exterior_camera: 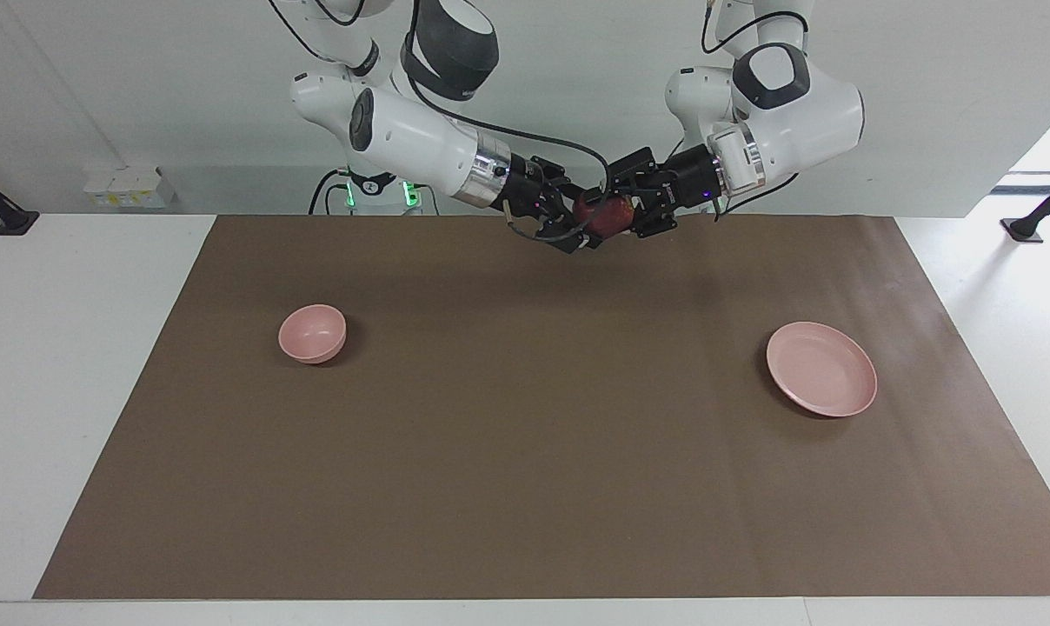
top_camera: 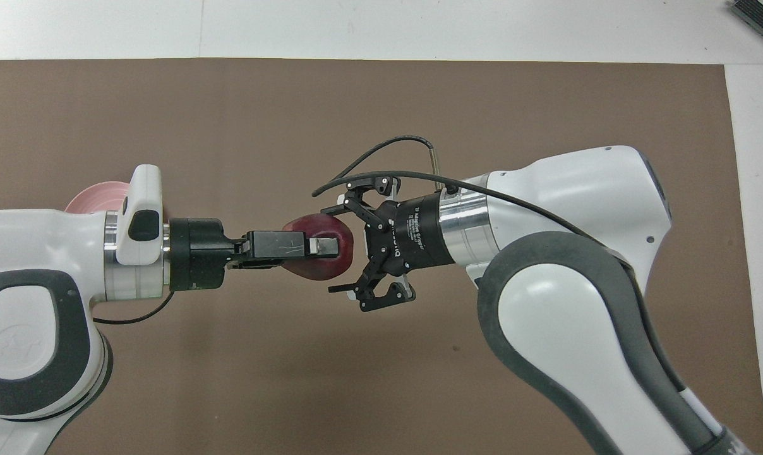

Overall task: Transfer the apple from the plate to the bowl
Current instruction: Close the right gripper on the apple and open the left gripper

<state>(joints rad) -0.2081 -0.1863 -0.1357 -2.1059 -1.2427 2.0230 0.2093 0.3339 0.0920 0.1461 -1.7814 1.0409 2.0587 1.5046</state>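
A dark red apple (top_camera: pixel 318 256) is seen; bowl (exterior_camera: pixel 312 333) and plate (exterior_camera: pixel 821 369) are coloured plain pink, the mat (exterior_camera: pixel 525 452) brown.

Both arms reached inward, raised mid-table. The left gripper (top_camera: pixel 321 248) was clamped; the right gripper (top_camera: pixel 343 248) faced it, fingers spread.

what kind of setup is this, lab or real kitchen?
Most likely a robotics lab bench, not a kitchen: a white table with a brown mat, only a bowl and plate as props, and plain white walls.
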